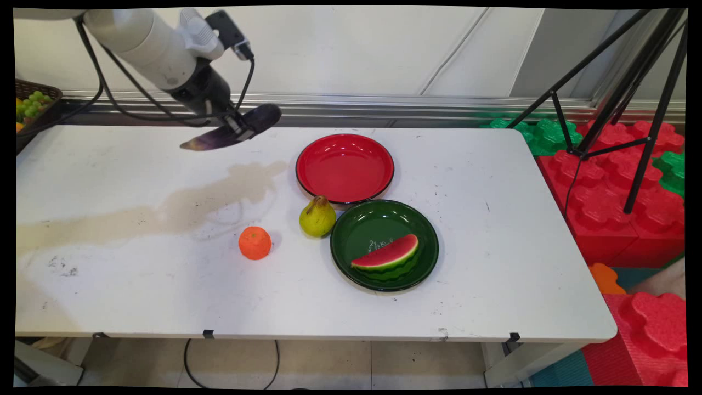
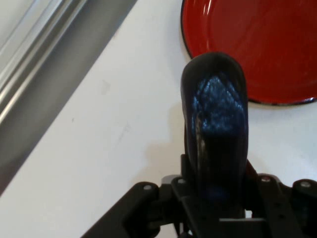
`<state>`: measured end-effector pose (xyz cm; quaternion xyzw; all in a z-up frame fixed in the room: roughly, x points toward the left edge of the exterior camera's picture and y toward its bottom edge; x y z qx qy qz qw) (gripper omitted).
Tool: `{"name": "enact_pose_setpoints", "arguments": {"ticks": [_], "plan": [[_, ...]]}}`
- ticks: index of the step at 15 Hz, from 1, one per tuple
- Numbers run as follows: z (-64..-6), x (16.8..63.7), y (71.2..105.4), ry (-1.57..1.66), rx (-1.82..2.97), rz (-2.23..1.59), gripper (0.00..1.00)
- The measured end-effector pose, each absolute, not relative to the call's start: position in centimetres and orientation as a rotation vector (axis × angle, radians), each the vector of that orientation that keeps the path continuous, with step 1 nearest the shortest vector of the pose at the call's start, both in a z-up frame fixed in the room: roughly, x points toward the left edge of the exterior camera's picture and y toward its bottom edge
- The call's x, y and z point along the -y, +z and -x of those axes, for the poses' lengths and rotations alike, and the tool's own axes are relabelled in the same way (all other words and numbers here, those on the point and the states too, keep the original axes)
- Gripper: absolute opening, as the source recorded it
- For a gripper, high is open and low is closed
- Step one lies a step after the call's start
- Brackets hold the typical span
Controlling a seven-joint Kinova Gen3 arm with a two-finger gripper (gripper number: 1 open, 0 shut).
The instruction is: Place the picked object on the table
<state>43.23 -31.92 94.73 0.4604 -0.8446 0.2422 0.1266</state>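
Holding an eggplant (image 1: pixel 233 129) off the table (image 1: pixel 137 285), gripper (image 1: pixel 237 127) closed on it near mid-length, both ends sticking out past the fingers. Eggplant is up near the table's far edge, left of the red plate (image 1: pixel 345 168), nothing under it but bare tabletop. Hand view shows the rounded end (image 2: pixel 217 99) looming over the plate's rim (image 2: pixel 257 99). Risks as I read them: skin looks glossy and the body is long, so it could pivot or slide in the grip, more so if the arm swings fast. A drop could roll it toward the back edge. Pear (image 1: pixel 317 216), orange (image 1: pixel 255 242) and green plate (image 1: pixel 428 236) with watermelon slice (image 1: pixel 386 255) sit well clear
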Motion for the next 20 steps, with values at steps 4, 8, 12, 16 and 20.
{"name": "enact_pose_setpoints", "arguments": {"ticks": [4, 8, 12, 16, 20], "plan": [[-43.8, 31.7, 92.6, 0.673, 2.451, -1.430, 0.00], [-43.8, 32.2, 89.8, 0.624, 2.453, -1.498, 0.00], [-43.8, 32.9, 87.0, 0.574, 2.456, -1.533, 0.00], [-43.6, 33.5, 85.0, 0.540, 2.452, -1.547, 0.00], [-43.5, 34.1, 82.9, 0.510, 2.440, -1.563, 0.00]]}}
